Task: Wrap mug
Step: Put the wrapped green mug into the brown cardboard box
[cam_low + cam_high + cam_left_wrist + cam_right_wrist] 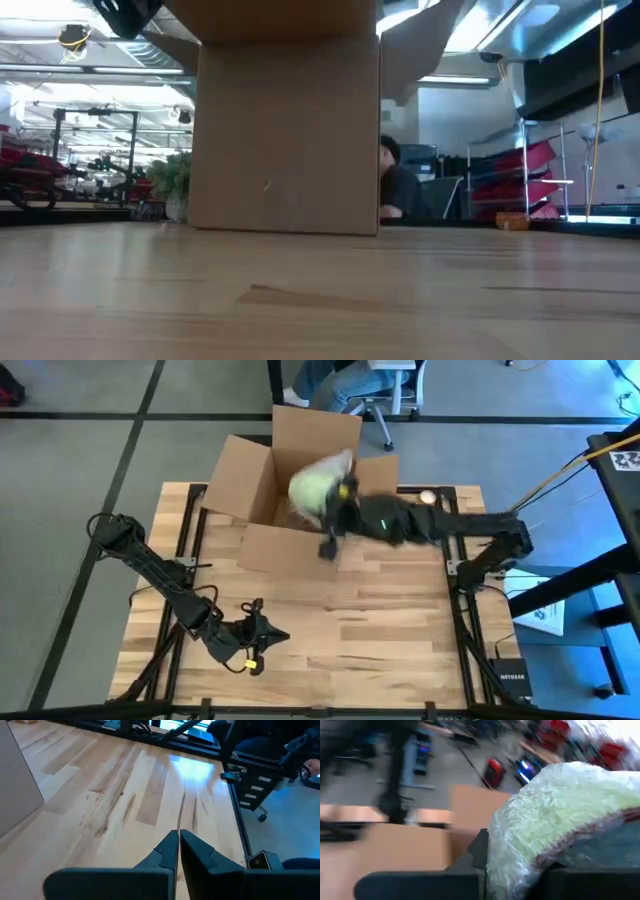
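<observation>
1. Open brown cardboard box [262, 510] sits at the far side of the wooden table [330, 630], flaps splayed outward. In the low view the box [288, 130] fills the centre, its base flat on the tabletop.
2. Right arm reaches from the table's right edge toward the box. Right gripper [333, 510] hangs over the box's right-hand part, above the opening.
3. Right gripper is clamped on a pale, crinkly bundle of bubble wrap [318, 485]. In the right wrist view the bundle [555, 820] shows a greenish-cream mass through the clear wrap, pressed between the fingers.
4. The mug itself is not separately visible; only that green tint inside the wrap suggests it. Handle cannot be made out.
5. The bundle is above the box opening, held up by the gripper. Cannot tell whether it touches the box walls.
6. Left arm waits at the near-left part of the table. Left gripper [262, 640] is just above the wood, well apart from the box; its fingers [165, 852] are pressed together, holding nothing.
7. A person sits beyond the table, seen beside the box in the low view [396, 185].
</observation>
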`<action>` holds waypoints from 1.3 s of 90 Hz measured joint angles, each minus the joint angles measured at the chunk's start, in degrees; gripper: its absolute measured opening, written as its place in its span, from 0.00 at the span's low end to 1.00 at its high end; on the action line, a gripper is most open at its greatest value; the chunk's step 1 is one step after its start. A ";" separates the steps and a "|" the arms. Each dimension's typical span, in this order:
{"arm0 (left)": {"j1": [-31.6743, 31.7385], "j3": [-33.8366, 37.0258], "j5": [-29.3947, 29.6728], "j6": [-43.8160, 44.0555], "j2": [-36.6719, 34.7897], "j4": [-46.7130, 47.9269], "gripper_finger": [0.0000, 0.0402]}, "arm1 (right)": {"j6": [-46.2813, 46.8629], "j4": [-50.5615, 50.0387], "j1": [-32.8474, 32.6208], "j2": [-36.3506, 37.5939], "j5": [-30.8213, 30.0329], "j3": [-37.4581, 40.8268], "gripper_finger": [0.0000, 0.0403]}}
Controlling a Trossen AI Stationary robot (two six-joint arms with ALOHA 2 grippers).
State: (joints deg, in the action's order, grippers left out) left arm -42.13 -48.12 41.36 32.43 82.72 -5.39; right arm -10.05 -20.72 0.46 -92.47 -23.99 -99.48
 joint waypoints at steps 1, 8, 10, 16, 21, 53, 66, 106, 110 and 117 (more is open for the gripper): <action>0.04 0.00 0.05 -0.11 0.00 0.00 0.00 | 0.55 -0.06 0.82 -0.26 0.29 0.00 0.03; 0.29 0.00 0.19 -0.61 0.00 -0.04 0.00 | 4.49 -0.75 5.90 -1.55 3.11 -0.04 0.03; 0.33 0.00 0.27 -0.60 0.00 -0.04 0.00 | 5.68 -1.57 7.20 -2.23 4.04 -0.02 0.03; 0.61 0.00 0.69 -0.60 0.00 -0.04 0.00 | 8.98 -2.31 10.39 -3.93 6.62 -0.02 0.03; 0.62 0.00 0.81 -0.61 0.00 0.00 0.00 | 11.60 -3.98 12.44 -5.89 9.09 -0.02 0.03; 0.62 0.00 0.88 -0.92 0.00 0.03 0.00 | 18.91 -12.23 15.72 -16.69 13.73 0.05 0.04; 0.94 0.00 0.94 -0.92 0.00 0.04 0.00 | 20.15 -12.26 15.80 -20.18 14.67 0.05 0.05; 0.94 0.00 0.92 -0.93 0.02 0.23 0.00 | 24.05 -11.84 15.77 -24.58 17.03 -0.26 0.23; 0.94 0.00 0.90 -0.95 0.02 0.24 0.00 | 24.02 -11.82 15.77 -24.58 17.03 -0.26 0.27; 0.94 0.00 0.90 -0.92 0.02 0.26 0.00 | 23.92 -11.48 15.80 -24.63 16.86 -0.24 0.36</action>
State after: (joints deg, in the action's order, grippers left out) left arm -41.19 -48.12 42.26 31.51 82.73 -5.13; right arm 13.87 -32.21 16.25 -117.10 -7.13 -99.72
